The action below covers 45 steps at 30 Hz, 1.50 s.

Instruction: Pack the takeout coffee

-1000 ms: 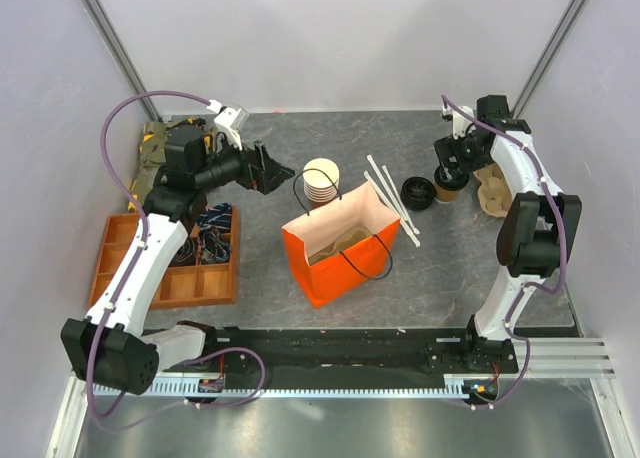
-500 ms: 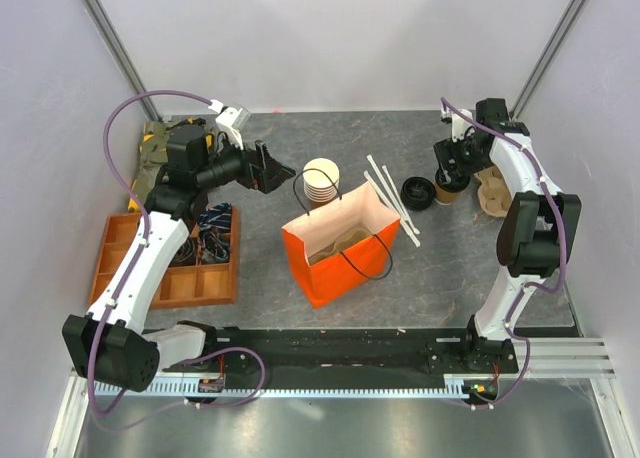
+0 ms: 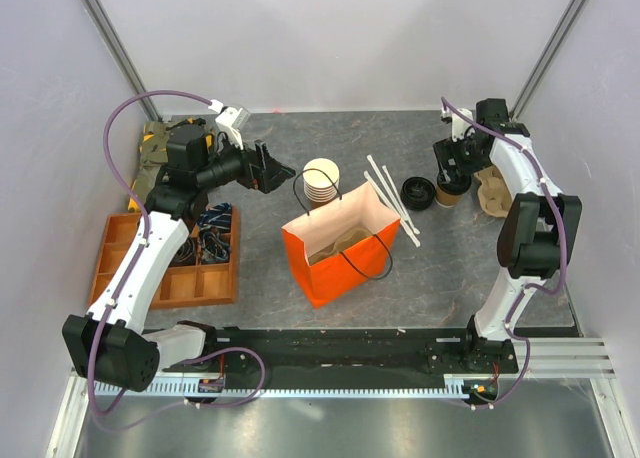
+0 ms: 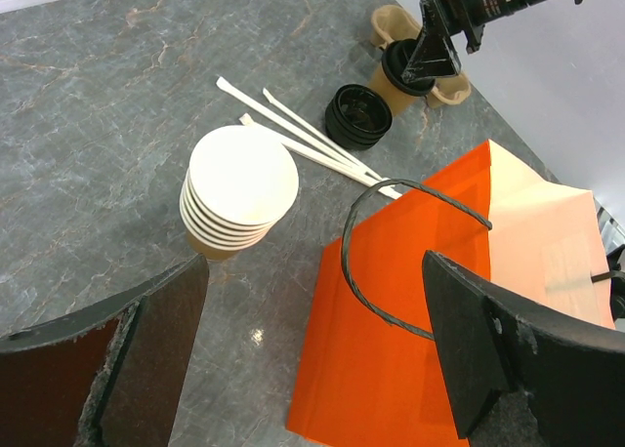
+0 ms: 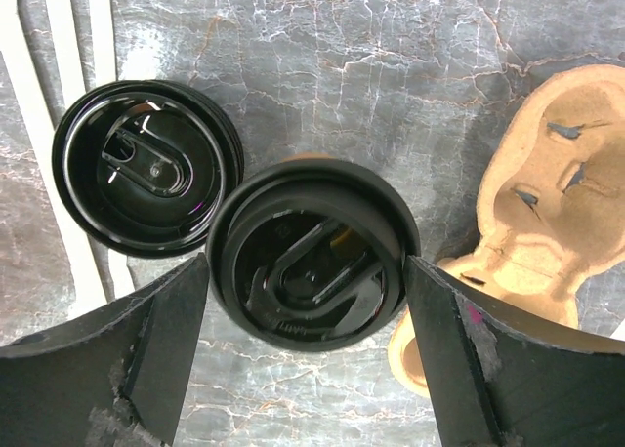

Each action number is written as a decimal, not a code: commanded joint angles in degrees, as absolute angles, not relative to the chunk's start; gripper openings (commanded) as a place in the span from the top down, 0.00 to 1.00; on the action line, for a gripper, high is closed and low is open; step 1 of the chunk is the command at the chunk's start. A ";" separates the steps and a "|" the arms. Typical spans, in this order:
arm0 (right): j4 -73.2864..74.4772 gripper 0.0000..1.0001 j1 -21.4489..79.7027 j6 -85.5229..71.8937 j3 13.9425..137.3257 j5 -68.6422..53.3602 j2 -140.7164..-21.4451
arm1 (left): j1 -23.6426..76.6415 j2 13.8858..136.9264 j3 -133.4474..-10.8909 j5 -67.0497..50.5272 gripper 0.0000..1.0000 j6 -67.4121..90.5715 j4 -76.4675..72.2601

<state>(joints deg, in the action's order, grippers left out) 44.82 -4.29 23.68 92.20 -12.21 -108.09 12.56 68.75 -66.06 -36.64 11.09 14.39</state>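
Orange bag [image 3: 345, 243] stands open. Left arm reaches in on the bag's far-left side. Left gripper [image 4: 314, 271] is held level and aimed toward the bag, jaws wide, nothing in them. Right arm is stretched out beyond the bag's right side. Right gripper [image 5: 308, 271] points down at a tilt, jaws wide astride the takeout coffee [image 5: 312, 266]; pad contact unclear. Cup is upright, long axis vertical, lid up. Loose lid [image 5: 146, 169] lies between cup and bag.
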 commanded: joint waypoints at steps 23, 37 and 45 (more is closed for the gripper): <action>41.66 0.14 -4.48 23.64 86.84 -13.18 -102.22 | 12.30 68.82 -69.35 -39.81 0.04 11.95 13.27; 40.61 0.11 -4.48 23.64 86.40 -12.57 -101.25 | 12.30 69.08 -69.26 -39.90 0.04 12.39 13.01; 40.61 0.11 -4.48 24.17 85.78 -12.04 -100.99 | 12.22 69.52 -69.26 -40.08 0.04 12.66 12.83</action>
<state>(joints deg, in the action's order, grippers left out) 41.17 -4.36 23.83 86.63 -11.94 -103.11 12.56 68.99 -67.11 -38.17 11.14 14.41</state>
